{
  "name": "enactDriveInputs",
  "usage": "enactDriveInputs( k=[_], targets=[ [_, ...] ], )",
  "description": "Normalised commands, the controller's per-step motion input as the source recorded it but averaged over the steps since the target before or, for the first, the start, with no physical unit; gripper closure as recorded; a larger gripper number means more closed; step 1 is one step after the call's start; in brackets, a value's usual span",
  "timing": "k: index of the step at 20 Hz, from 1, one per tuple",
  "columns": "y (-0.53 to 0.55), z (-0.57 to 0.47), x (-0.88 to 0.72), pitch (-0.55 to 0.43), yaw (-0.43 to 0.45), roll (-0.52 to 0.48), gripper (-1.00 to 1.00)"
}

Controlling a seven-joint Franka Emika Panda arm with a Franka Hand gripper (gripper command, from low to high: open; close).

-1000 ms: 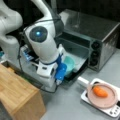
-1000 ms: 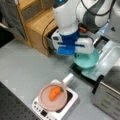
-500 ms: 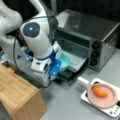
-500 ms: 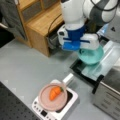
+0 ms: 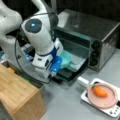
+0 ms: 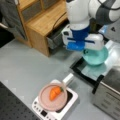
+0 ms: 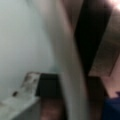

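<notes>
My gripper (image 5: pixel 58 65) (image 6: pixel 86 51), white with blue parts, is shut on the rim of a teal bowl (image 5: pixel 65 58) (image 6: pixel 96 56). In both front views the bowl hangs just above the lowered glass door (image 5: pixel 75 65) (image 6: pixel 93 72) of a silver toaster oven (image 5: pixel 100 32) (image 6: pixel 110 95). The wrist view is filled by the bowl's pale inside (image 7: pixel 25 40) and its rim (image 7: pixel 67 65), with the dark oven mouth (image 7: pixel 87 37) behind. An orange carrot (image 5: pixel 100 92) (image 6: pixel 55 92) lies on a pink pan (image 5: pixel 112 98) (image 6: pixel 45 100), apart from the gripper.
The pan rests on a white hot plate, close to the oven door. A wooden cabinet (image 5: pixel 17 97) (image 6: pixel 42 22) stands beside the arm, and cables hang from the arm (image 5: pixel 18 62).
The arm has shifted slightly toward the oven with the bowl still in its grip. The carrot and pan have not moved.
</notes>
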Motion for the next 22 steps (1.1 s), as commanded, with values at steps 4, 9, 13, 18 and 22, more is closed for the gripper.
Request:
enactDriveInputs(
  k=[4,9,13,18,22],
  targets=[
    [0.27,-0.1,-0.31,-0.217,-0.223,0.02,1.0],
    [0.17,-0.12,-0.24,-0.229,-0.183,0.019,1.0],
    [0.19,-0.13,-0.24,-0.245,-0.16,0.029,1.0],
    [0.3,-0.19,-0.28,-0.278,-0.127,-0.065,1.0],
    [0.38,-0.17,-0.34,-0.249,-0.151,-0.143,1.0]
  ],
)
